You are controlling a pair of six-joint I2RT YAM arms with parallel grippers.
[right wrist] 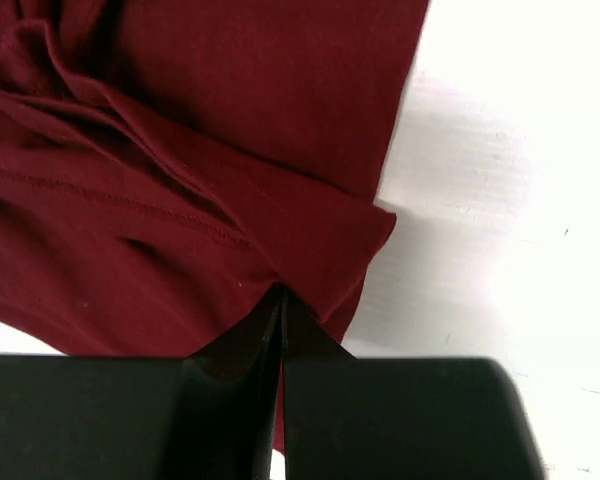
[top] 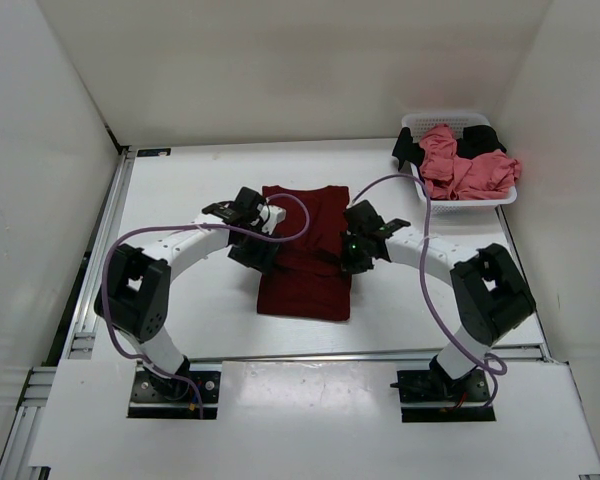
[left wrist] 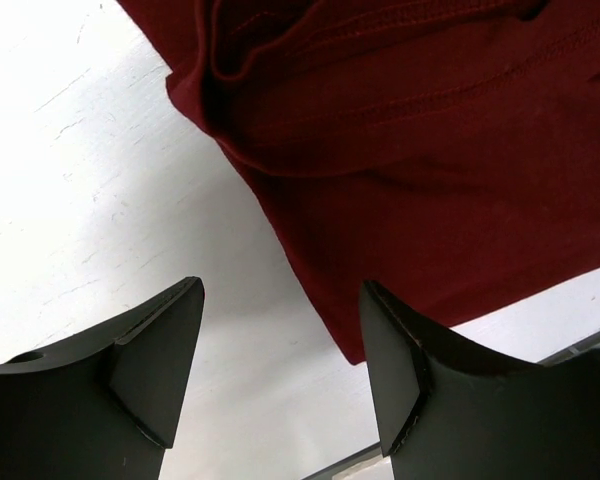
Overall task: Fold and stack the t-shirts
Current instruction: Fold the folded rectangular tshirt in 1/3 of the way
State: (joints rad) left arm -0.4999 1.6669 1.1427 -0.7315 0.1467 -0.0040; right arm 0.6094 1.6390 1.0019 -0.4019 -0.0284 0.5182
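A dark maroon t-shirt [top: 305,280] lies partly folded in the middle of the table, between my two arms. My left gripper [top: 254,254] [left wrist: 280,288] hangs open over the shirt's left edge [left wrist: 420,180]; only bare table and a corner of cloth show between its fingers. At the right edge, my right gripper [top: 351,262] [right wrist: 280,296] is shut, pinching a folded corner of the maroon t-shirt [right wrist: 230,180]. A salmon pink t-shirt [top: 462,172] and a black t-shirt [top: 478,142] lie crumpled in the basket at the far right.
The white perforated basket [top: 430,121] stands at the back right corner, against the right wall. White walls close in the table on three sides. A metal rail [top: 100,250] runs along the left edge.
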